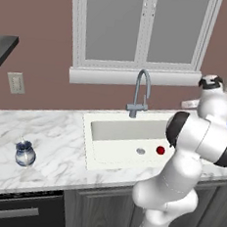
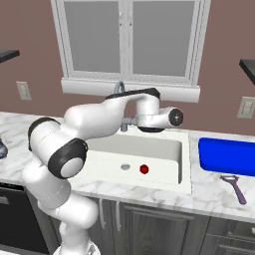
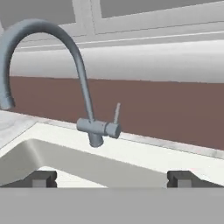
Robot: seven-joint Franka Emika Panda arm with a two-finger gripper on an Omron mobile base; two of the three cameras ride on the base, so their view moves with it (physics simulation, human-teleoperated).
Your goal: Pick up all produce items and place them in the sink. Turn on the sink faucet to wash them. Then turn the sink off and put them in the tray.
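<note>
The gripper (image 3: 112, 178) is standing fully open and carrying nothing, its tips spread wide at the near edge of the hand view. Beyond it the red fruit (image 2: 144, 169) is lying on the floor of the sink (image 2: 172, 149), just beside the drain at its three o'clock (the placing step looks done). Farther off, the sink faucet (image 3: 94, 127) is waiting at twelve o'clock, so the washing step is beginning, and I judge the next move calls for nudging its small lever (image 3: 116, 113).

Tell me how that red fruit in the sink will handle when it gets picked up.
The red fruit looks round and glossy, so it will probably roll on the flat floor of the sink if nudged. It may slip between the fingers. Being small, it is likely light.
</note>
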